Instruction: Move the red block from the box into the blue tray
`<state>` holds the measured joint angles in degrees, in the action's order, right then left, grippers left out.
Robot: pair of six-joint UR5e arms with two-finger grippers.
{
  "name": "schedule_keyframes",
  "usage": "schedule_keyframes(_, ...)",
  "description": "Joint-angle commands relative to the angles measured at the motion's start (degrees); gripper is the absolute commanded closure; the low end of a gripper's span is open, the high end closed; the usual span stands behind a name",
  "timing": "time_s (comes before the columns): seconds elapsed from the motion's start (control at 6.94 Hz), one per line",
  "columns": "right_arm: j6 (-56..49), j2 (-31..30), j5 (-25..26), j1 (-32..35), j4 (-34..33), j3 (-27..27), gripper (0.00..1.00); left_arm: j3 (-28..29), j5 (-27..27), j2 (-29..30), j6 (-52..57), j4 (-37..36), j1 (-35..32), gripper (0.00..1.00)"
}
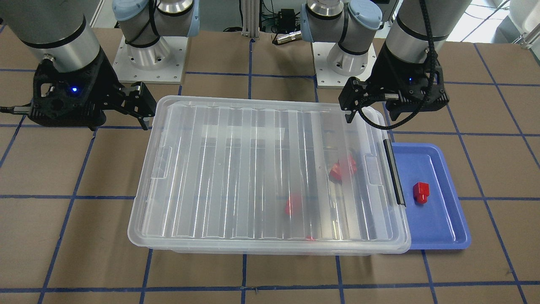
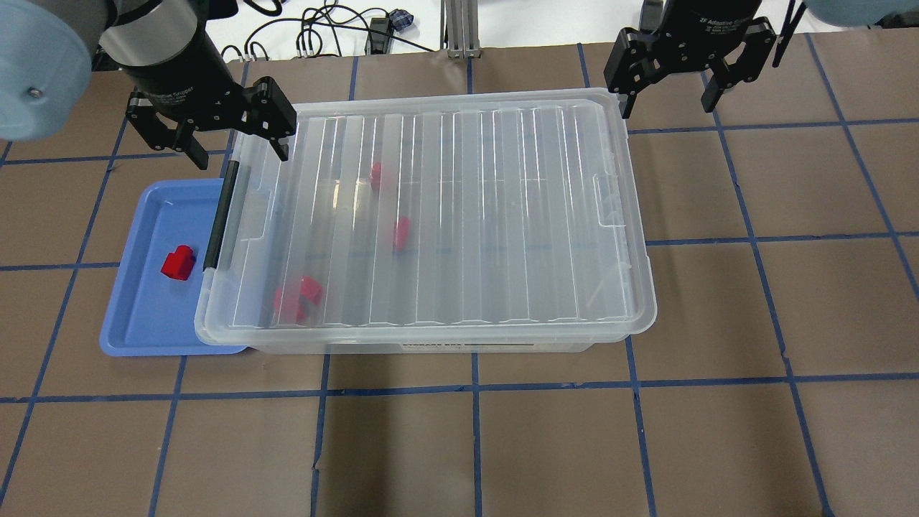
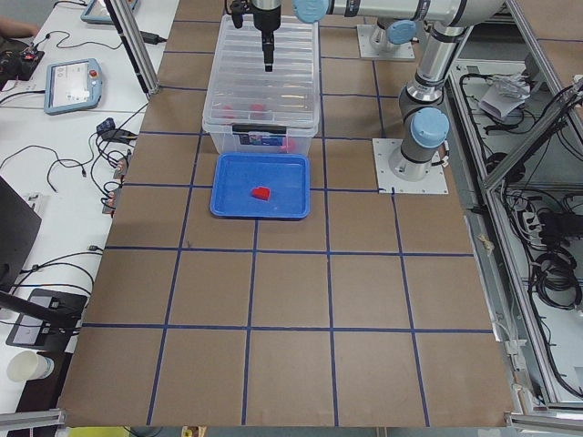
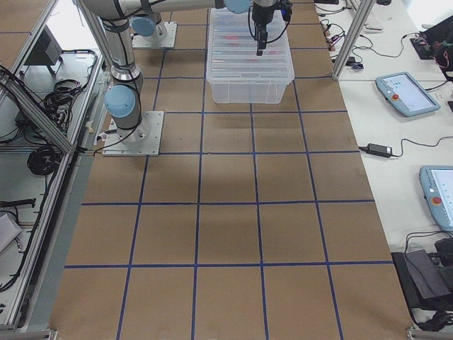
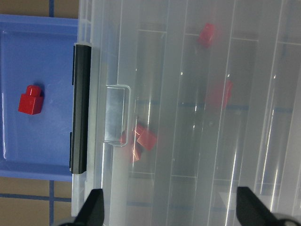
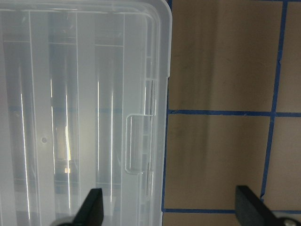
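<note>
One red block [image 2: 177,262] lies in blue tray [image 2: 136,316], at 9 o'clock of the closed box [image 2: 502,215]; more reds [image 2: 298,298] inside, maybe four, blurred; left gripper [image 2: 237,151] spread wide, empty, over box's 11 o'clock corner; right gripper [image 2: 668,106] likewise spread, empty, at 1 o'clock corner.

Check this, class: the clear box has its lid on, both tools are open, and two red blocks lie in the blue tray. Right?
No: only one red block lies in the blue tray, as the overhead exterior view shows. The box has its lid on, and the left tool and right tool are open.
</note>
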<state>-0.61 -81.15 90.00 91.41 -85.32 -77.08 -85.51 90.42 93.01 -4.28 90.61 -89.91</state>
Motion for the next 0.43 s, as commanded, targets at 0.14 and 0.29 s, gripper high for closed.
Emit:
schedule_keyframes(0.14, 0.0, 0.0, 0.0, 0.0, 0.1, 0.0, 0.00, -0.4, 0.0, 0.0, 0.0, 0.0, -0.4, 0.00)
schedule_keyframes(0.29, 0.0, -0.1, 0.0, 0.0, 0.1, -0.1, 0.00, -0.1, 0.0, -0.1, 0.0, 0.0, -0.4, 0.00)
